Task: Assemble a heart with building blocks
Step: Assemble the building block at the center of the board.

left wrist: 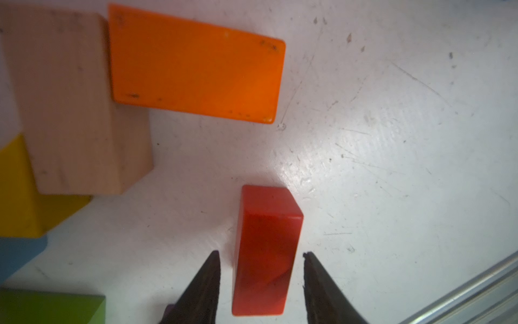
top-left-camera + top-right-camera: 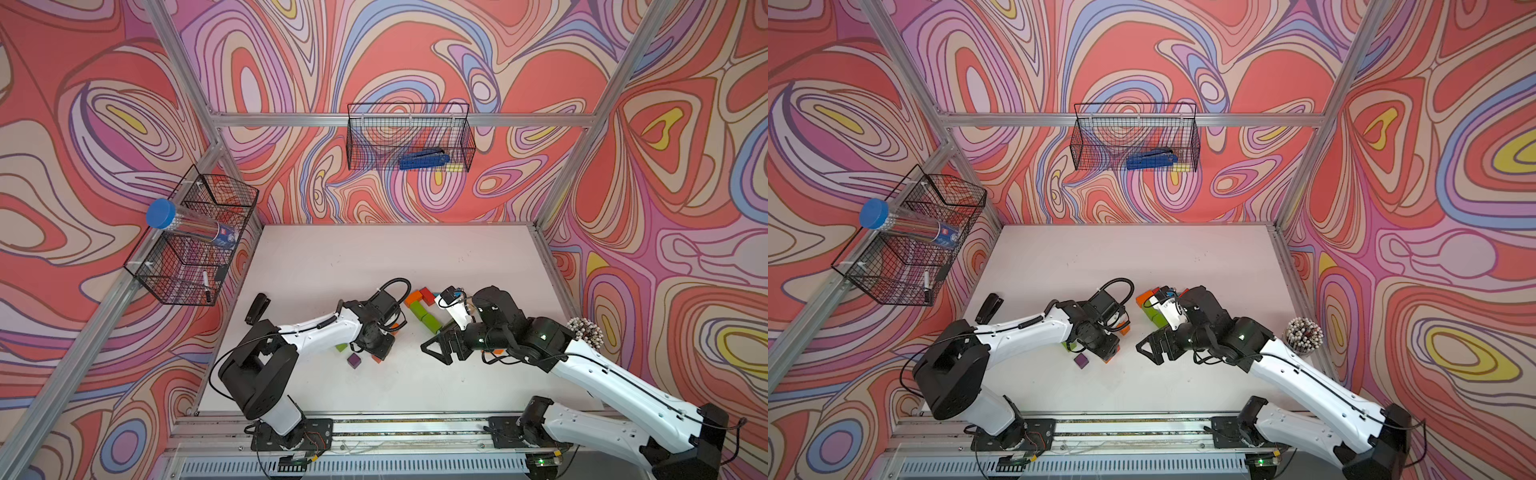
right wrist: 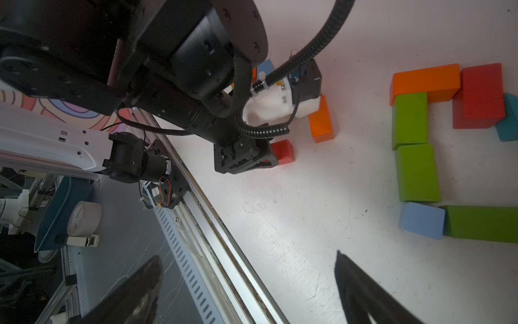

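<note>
The left gripper (image 1: 261, 253) straddled the red block (image 1: 266, 221) on the table (image 1: 392, 140), jaws narrow but not touching, so closing and carrying it to the unfinished heart outline (image 3: 414, 146) seemed next; the right gripper (image 3: 249, 254) gaped empty.

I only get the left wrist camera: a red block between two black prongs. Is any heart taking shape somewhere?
Observer: Partly. The right wrist view shows a partial outline of bricks: orange, red, teal, three green, one light blue.
Operator: What's the other arm doing?
Observer: The right gripper is open, holding nothing, over the table.
Operator: Anything that isn't a block?
Observer: A black stapler lies near the table's edge on the left arm's side.
</note>
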### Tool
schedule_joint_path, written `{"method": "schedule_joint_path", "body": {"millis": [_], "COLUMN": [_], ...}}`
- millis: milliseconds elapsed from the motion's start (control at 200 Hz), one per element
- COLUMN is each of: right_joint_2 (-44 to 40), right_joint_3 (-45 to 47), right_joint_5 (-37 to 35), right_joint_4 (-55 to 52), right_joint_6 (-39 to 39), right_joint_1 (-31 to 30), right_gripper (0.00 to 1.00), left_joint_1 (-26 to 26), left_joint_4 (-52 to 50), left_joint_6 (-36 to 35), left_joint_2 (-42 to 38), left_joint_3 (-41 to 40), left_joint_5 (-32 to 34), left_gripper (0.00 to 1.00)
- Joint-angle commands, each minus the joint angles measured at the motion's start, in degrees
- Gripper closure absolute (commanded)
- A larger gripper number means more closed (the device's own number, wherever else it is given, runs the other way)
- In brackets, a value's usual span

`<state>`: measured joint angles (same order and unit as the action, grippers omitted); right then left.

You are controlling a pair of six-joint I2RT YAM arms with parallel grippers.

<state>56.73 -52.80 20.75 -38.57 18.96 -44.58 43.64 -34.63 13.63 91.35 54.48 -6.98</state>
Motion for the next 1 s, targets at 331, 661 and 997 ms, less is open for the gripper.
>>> {"method": "schedule_joint_path", "body": {"millis": [331,661,997], "right_joint_2": [-0.9,-1.0,-1.1], "right_joint_3": [0.4,0.5,0.5], "right_joint_5": [-2.2,-2.1,-2.0], "right_joint_4": [0.1,0.2,0.3], "right_joint_6": [0.2,0.1,0.1], "right_joint_1": [0.4,0.3,0.3], "right_gripper": [0.06,0.07,0.07], "left_joint_1": [0.9,0.9,0.9], "left_joint_4": [0.8,-0.6,-1.8], "left_joint_6": [-2.3,-5.8,-7.7], "left_joint_2": [1.8,3.9,6.7], "left_joint_3": [1.3,4.5,6.5], "left_joint_5": [2.8,6.2,6.1], "left_gripper": [0.69,0.73,0.73]}}
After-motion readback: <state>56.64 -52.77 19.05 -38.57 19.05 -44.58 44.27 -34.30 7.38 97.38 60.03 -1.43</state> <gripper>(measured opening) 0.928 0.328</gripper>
